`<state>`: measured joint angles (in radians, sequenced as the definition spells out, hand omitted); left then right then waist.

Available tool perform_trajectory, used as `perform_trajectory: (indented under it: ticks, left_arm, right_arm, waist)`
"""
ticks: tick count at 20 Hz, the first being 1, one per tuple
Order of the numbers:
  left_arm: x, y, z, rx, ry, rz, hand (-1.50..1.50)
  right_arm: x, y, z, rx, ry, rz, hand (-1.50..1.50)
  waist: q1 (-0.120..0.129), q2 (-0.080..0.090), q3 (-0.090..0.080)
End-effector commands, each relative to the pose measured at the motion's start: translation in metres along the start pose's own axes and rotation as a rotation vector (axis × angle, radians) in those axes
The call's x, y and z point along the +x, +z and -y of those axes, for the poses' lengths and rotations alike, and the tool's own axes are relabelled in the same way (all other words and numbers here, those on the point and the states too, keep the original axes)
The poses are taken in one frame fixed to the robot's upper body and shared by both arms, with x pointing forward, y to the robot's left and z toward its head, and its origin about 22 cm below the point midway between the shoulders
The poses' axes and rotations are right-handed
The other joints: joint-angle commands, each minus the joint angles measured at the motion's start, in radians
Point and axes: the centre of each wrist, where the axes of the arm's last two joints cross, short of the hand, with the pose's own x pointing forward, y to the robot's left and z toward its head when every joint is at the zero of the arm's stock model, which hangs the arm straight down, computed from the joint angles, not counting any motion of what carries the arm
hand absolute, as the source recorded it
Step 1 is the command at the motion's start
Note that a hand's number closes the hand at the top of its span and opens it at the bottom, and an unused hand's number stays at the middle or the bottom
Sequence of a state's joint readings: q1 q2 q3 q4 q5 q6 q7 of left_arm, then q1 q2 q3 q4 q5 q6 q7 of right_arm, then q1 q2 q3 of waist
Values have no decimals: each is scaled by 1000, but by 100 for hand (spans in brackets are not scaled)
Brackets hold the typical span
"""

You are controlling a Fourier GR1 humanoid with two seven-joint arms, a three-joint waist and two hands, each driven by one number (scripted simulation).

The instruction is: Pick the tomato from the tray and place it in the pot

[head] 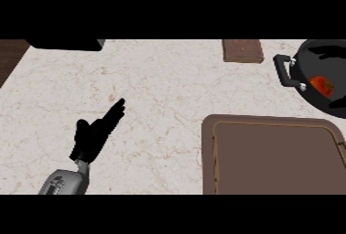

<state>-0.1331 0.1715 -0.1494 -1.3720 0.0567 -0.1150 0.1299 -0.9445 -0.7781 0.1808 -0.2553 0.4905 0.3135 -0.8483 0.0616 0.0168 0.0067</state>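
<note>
At the lower left of the frame you have the left hand (94, 135), its fingers straight and together, pointing up and to the right over the marble counter (155, 82), holding nothing. Moving right, the brown tray (270, 155) fills the lower right. At the upper right edge sits the black pot (317, 59), with the tomato (322, 86) inside it.

Black hand (94, 132) with slim fingers; narrow grey wrist link; rounded grey forearm (64, 183).
</note>
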Motion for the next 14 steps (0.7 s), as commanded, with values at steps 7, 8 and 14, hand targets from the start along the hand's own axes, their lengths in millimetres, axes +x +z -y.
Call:
perform_trajectory:
  ticks: [7, 8, 14]
  left_arm:
    - [-4, -2, -5, 14, 9, -24, 0]
    - [-8, 3, 4, 1, 7, -18, 0]
    - [-6, 3, -4, -11, 6, -10, 0]
  right_arm:
    - [-1, 30, 50, -427, -510, 60, -150]
    - [0, 38, 60, -456, -539, 58, -150]
    - [-13, 90, 79, -547, -630, 74, -150]
  waist:
    - [-7, 14, -2]
    - [2, 12, -1]
    - [4, 26, 3]
